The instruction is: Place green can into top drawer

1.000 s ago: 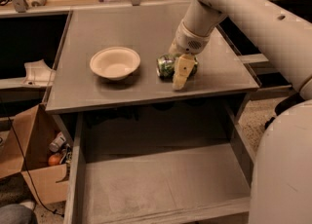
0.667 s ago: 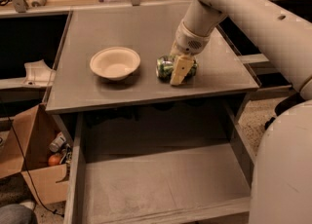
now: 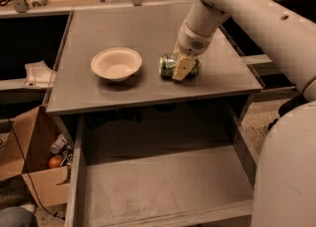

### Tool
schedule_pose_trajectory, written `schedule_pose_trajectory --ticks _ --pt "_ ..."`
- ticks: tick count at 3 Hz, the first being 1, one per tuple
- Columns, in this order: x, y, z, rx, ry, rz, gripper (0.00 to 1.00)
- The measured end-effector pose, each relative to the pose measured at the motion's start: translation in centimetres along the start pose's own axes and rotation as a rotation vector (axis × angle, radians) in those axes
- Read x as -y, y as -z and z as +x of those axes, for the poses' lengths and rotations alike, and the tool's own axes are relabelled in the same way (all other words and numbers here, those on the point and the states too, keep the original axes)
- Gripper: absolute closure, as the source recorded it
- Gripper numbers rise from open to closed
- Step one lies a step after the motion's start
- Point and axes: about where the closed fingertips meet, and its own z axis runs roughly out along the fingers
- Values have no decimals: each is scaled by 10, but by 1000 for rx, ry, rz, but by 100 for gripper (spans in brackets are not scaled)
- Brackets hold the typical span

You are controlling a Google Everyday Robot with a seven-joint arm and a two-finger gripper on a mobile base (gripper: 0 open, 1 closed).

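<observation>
The green can [image 3: 167, 66] lies on its side on the grey table [image 3: 148, 28], right of centre and near the front edge. My gripper [image 3: 181, 64] comes down from the upper right and sits right over the can's middle, covering part of it; the can's green ends show on both sides of the gripper. The top drawer [image 3: 163, 186] is pulled out wide open below the table's front edge, and its grey bottom is bare.
A cream bowl [image 3: 116, 63] stands on the table left of the can. A brown cardboard box [image 3: 29, 171] with small items sits on the floor to the left of the drawer. My white arm and body fill the right side.
My gripper has closed over the can. The can, the bowl and the drawer have not moved.
</observation>
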Motion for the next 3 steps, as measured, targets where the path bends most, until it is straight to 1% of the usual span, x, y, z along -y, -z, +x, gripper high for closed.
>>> schedule_pose_trajectory --ticks 1,2,3 --pt "1 2 0 -4 -13 2 100" --pt "-1 30 -4 25 -26 26 100" --pt "-12 62 -10 52 -34 68 100"
